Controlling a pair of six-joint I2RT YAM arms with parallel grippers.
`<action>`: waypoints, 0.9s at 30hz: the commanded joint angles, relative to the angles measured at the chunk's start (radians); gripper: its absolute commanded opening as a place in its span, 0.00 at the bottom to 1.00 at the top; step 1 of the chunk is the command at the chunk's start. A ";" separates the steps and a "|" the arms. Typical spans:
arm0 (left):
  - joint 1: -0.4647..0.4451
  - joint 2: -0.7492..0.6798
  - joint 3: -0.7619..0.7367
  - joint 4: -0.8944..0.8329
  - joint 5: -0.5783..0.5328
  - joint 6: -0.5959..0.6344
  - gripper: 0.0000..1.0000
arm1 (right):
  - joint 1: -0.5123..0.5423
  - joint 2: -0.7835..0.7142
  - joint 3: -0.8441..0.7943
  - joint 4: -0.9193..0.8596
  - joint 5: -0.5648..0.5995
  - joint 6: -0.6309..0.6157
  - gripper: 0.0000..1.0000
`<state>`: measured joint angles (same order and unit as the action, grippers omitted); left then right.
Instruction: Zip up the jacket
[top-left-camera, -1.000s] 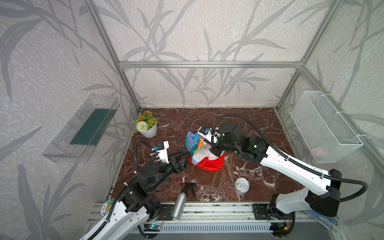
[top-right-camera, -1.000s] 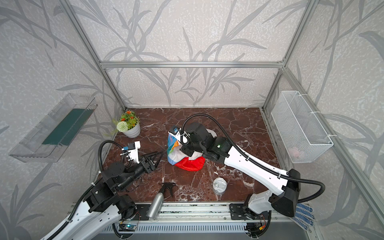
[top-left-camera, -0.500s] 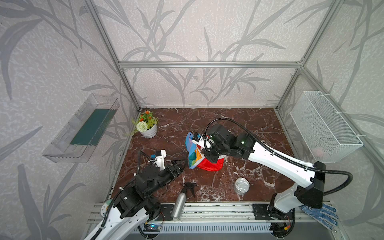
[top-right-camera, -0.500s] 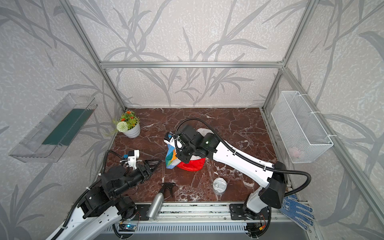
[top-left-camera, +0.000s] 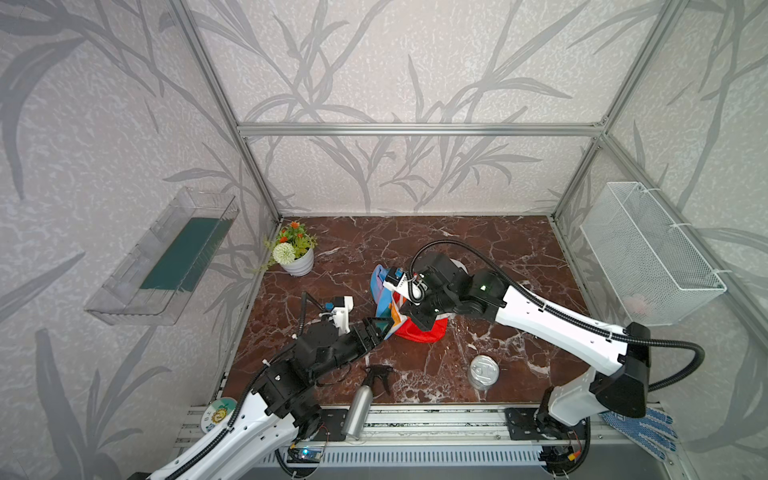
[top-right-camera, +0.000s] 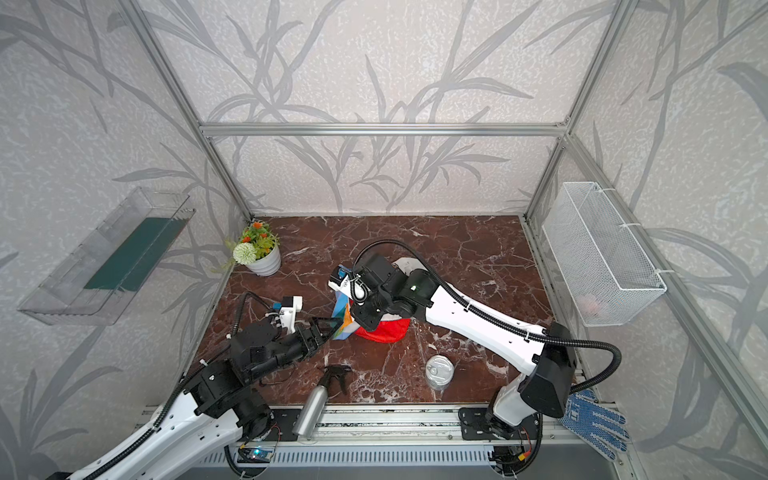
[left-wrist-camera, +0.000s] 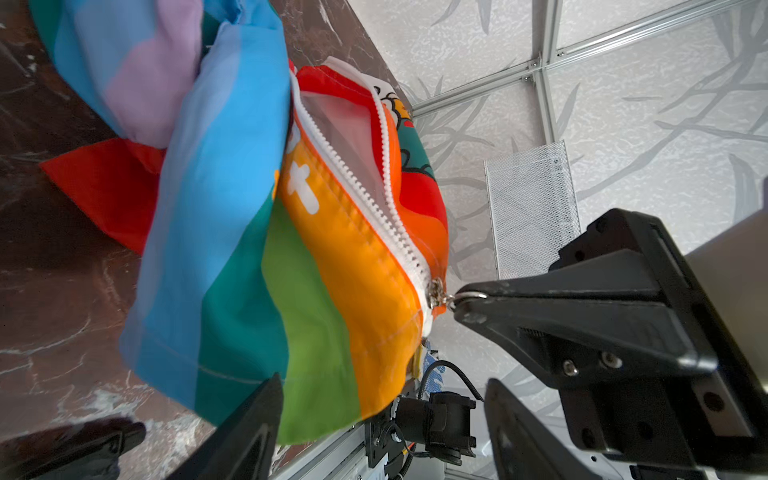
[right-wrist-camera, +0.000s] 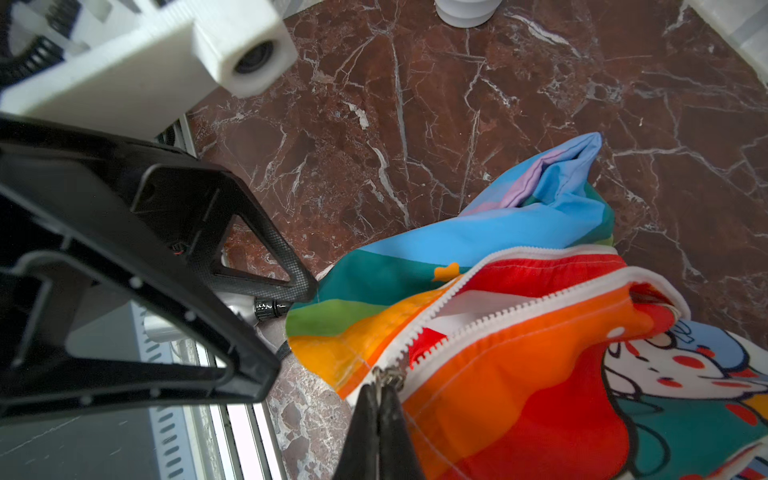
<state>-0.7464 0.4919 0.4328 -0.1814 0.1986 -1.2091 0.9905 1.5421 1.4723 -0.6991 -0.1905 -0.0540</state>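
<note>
Surface: red-brown marble-look tabletop (top-left-camera: 498, 241), alu frame, leaf-print walls.
Jacket: rainbow jacket (top-left-camera: 379, 279) bunched mid-table, part lifted; red part lies on the top.
Hidden: in both top views the right wrist covers most of the jacket, so we can't see zipper or right fingertips there. White round thing (top-right-camera: 405, 263) under that arm is mostly covered; no ID. Pale item in wire basket (top-left-camera: 648, 253) is too faint to name.
Right gripper: right gripper (right-wrist-camera: 376, 390) has jaws pressed together on the metal zipper pull (left-wrist-camera: 440, 297) at the zipper's low end.
Left gripper: left gripper (left-wrist-camera: 382, 380) has jaws wide apart, green/orange hem btw them, nothing clamped. One fingertip (right-wrist-camera: 301, 286) is right at the hem; we can't tell if it touches.
Zipper: white zipper (left-wrist-camera: 376, 178) is joined only at the slider; above it gapes, white lining shows.
Around: flower pot (top-left-camera: 296, 259) at far-left corner; spray bottle (top-left-camera: 365, 395) lying at front edge; tin can (top-left-camera: 484, 370) beside it. All apart from jacket. Clear bin (top-left-camera: 162, 266) on left wall. Blue-dotted glove (top-right-camera: 594, 419) front right, off the top.
Wrist views only: we get pull, teeth, cartoon panel (right-wrist-camera: 681, 374).
</note>
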 joint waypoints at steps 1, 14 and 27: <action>-0.005 0.031 -0.014 0.136 0.033 0.011 0.77 | 0.005 -0.024 0.025 0.021 -0.027 0.018 0.00; -0.004 0.037 -0.063 0.243 0.026 -0.014 0.57 | 0.004 0.018 0.086 -0.005 -0.073 0.026 0.00; -0.004 0.059 -0.098 0.378 -0.009 -0.020 0.49 | 0.004 0.032 0.103 -0.008 -0.113 0.048 0.00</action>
<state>-0.7471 0.5388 0.3447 0.1192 0.1967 -1.2171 0.9890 1.5734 1.5448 -0.7033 -0.2550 -0.0204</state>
